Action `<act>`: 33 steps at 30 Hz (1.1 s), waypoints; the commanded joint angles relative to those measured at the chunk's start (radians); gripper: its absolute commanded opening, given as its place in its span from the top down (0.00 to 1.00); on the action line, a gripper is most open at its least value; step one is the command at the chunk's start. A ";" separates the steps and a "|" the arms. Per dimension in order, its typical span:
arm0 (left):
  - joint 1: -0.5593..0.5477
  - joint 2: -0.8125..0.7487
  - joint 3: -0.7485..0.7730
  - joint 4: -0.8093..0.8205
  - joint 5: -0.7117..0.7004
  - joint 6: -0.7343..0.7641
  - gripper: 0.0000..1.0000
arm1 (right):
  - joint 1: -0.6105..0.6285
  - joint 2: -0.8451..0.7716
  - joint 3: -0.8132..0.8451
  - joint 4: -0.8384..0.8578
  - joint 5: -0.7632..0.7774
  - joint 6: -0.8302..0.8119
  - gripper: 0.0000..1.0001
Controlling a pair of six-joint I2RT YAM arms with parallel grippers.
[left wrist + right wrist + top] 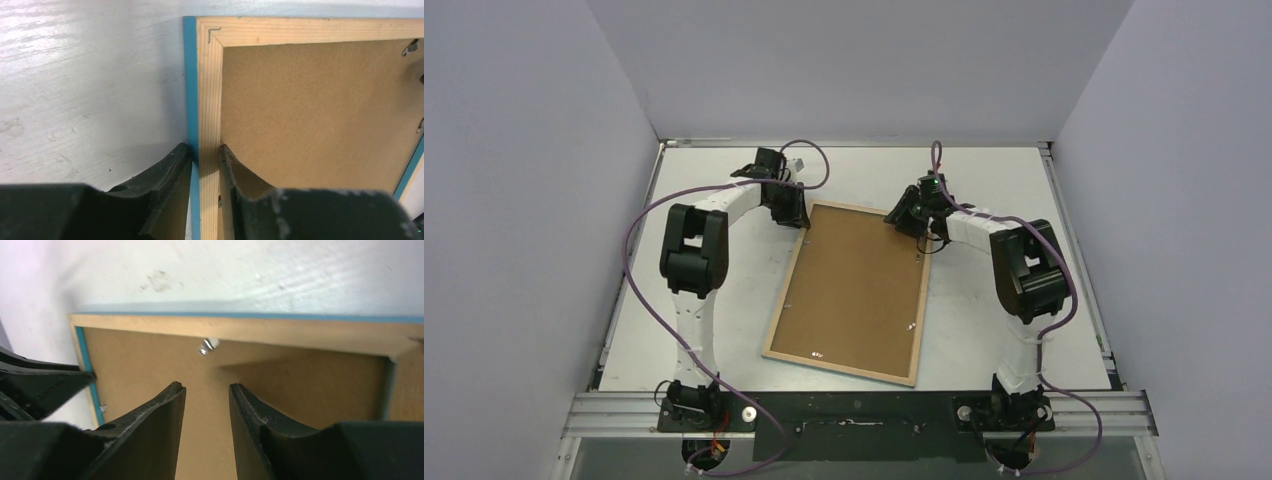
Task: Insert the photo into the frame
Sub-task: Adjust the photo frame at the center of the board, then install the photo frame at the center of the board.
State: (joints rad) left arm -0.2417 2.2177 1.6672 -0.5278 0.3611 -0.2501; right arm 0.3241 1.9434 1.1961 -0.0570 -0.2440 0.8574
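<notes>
Because the frame [210,90] lies face down, wooden back up, I have my left gripper [204,150] pinching its side rail just short of the corner, probably to steady it. My right gripper [206,390] hangs with jaws spread over the backing board [150,365], a turn clip [207,345] just ahead. The photo shows in no view.

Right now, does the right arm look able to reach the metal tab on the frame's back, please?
Probably yes: the right tool is over the backing board, and the metal tab lies just ahead, nothing between.
</notes>
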 commanded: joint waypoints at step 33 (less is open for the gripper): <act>-0.077 0.072 0.002 -0.126 -0.137 0.111 0.86 | 0.043 0.114 0.048 0.336 -0.148 -0.079 0.67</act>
State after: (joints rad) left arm -0.2829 2.2196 1.7065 -0.5640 0.2119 -0.1352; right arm 0.3416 2.1025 1.2339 0.3069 -0.2703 0.8371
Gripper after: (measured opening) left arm 0.204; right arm 0.278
